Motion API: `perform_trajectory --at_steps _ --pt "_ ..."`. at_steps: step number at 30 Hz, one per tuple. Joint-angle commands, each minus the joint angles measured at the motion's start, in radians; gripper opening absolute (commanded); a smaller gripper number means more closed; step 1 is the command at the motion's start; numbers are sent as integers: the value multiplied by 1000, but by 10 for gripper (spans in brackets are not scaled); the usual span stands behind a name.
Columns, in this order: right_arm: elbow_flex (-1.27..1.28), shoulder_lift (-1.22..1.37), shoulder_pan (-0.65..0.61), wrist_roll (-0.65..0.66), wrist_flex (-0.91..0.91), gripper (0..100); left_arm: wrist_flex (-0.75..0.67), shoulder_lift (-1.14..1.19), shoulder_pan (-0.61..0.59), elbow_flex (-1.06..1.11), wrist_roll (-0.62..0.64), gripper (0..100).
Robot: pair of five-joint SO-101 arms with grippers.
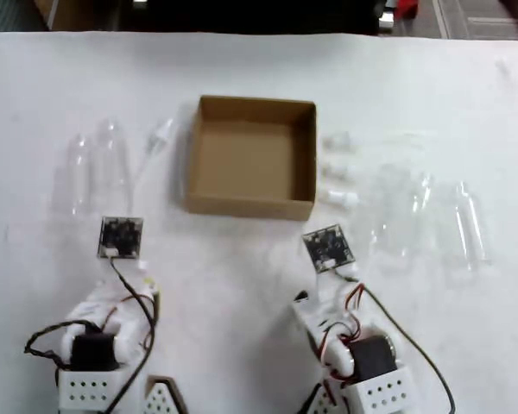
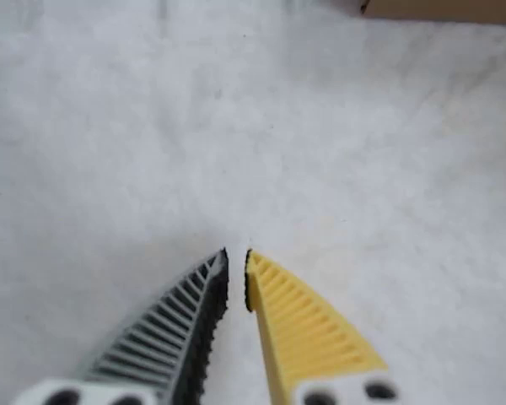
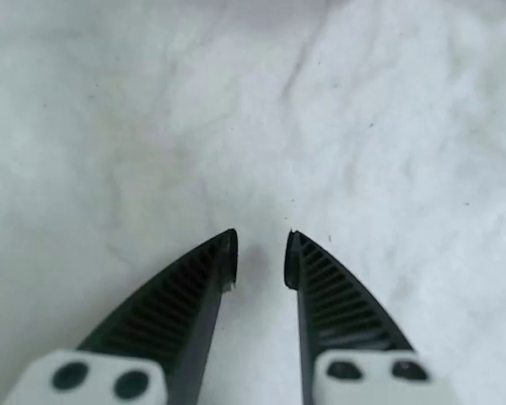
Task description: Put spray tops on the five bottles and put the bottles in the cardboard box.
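Observation:
The cardboard box [image 1: 252,155] stands open at the table's middle with nothing in it. Two clear bottles [image 1: 95,168] lie to its left, next to a spray top [image 1: 160,138]. To its right lie three spray tops [image 1: 337,170] and three more clear bottles [image 1: 423,216]. My left gripper [image 2: 236,255] hovers over bare white table near the front, shut and holding nothing. My right gripper [image 3: 261,240] hangs over bare table too, its black fingers a narrow gap apart with nothing between them. The left arm [image 1: 119,237] and the right arm [image 1: 328,247] sit folded in front of the box.
A white cloth [image 1: 242,259] covers the table. A corner of the box [image 2: 443,8] shows far off in the left wrist view. Open room lies between the two arms and in front of the box.

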Motion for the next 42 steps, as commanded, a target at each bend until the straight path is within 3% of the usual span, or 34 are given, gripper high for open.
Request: perform_trajectory --at_steps 1,21,34,42 --pt "3 -8 4 9 7 88 8 -15 -2 -3 -3 50" --pt "3 -10 8 6 2 90 8 -15 -2 -3 -3 50" --pt "3 -10 122 5 -255 91 8 -15 -2 -3 -3 50" --pt "3 -10 133 8 -272 91 8 -15 -2 -3 -2 50"
